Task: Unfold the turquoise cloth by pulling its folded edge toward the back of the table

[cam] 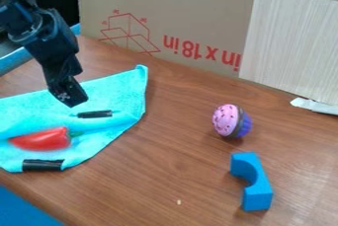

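The black gripper (68, 93) hangs at the upper left, above the back part of a turquoise cloth (125, 89). The cloth lies on the wooden table with a raised fold across it. A red toy pepper (43, 139) with a green stem rests on the cloth, in front of the gripper and a little to its left. Two black strips lie on the cloth, one (95, 114) close below the gripper and one (42, 165) near the front edge. Nothing is held.
On the right side of the table (168, 166) a toy cupcake (228, 120) with pink top and purple base lies tipped. In front of it is a blue arch-shaped block (256, 185). A cardboard wall (204, 8) with a pale wood-patterned panel (290, 47) bounds the back.
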